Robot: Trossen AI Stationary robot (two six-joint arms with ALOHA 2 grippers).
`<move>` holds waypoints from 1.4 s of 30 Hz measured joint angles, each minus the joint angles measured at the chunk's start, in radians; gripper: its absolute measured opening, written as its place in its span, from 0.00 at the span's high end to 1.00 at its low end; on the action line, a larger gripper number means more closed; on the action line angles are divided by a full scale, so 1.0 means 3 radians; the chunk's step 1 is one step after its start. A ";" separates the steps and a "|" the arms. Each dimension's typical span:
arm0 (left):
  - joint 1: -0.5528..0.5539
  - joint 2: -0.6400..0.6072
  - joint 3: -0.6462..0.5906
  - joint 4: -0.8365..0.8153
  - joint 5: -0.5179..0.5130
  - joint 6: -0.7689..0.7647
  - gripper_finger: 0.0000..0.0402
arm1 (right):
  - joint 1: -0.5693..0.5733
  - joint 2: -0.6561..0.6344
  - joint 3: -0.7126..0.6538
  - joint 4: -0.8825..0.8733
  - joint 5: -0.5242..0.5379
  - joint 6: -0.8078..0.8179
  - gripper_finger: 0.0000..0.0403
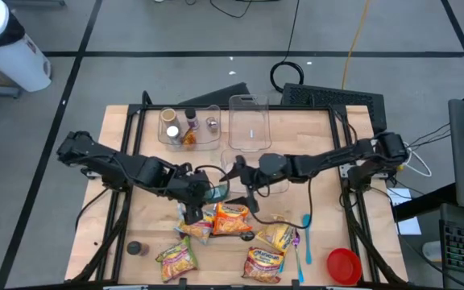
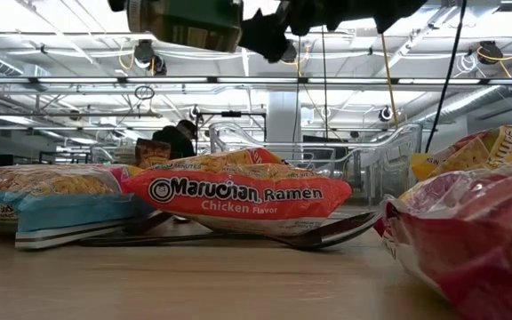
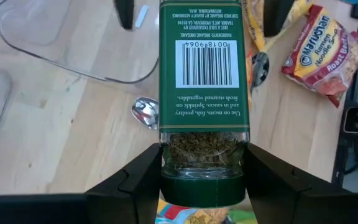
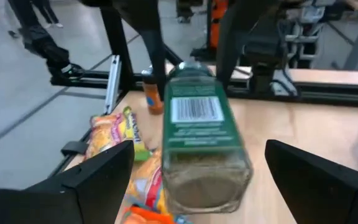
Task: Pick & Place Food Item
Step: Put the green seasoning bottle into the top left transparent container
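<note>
The wooden table [image 1: 135, 153] carries clear plastic containers [image 1: 250, 121] at the back and ramen packets [image 1: 230, 219] in front. Above the packets, the left gripper [image 3: 204, 180] clamps the cap end of a green-labelled herb jar [image 3: 204, 93], holding it off the table. The right gripper [image 4: 194, 177] faces the jar's other end, fingers [image 4: 95, 177] spread wide to either side, not gripping it

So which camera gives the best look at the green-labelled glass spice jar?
The left wrist view: the green-labelled glass spice jar fills the picture, barcode readable, held by the left tool. The right wrist view shows it blurred, the high view tiny, the low view only its underside.
</note>
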 joint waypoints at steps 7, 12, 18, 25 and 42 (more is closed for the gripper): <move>0.0003 0.0000 0.0003 0.0008 -0.0060 0.0057 0.52 | -0.0014 0.0069 -0.0001 0.0058 -0.0122 0.0000 0.16; 0.0003 0.0000 0.0003 0.0059 -0.0060 0.0078 0.52 | -0.0014 0.0068 -0.0001 0.0057 -0.0121 -0.0035 0.30; 0.0003 0.0000 0.0003 0.0154 -0.0055 0.0159 0.52 | -0.0014 0.0068 -0.0001 -0.0041 -0.0117 -0.0076 0.54; 0.0007 -0.0042 0.0000 0.0215 -0.0181 0.0184 0.48 | -0.0024 -0.0006 -0.0038 -0.0093 -0.0108 -0.0110 0.54; -0.0468 -0.0451 -0.0087 0.1133 -0.2742 0.0626 0.08 | -0.0061 -0.0784 -0.1830 0.2821 0.0342 0.0306 0.54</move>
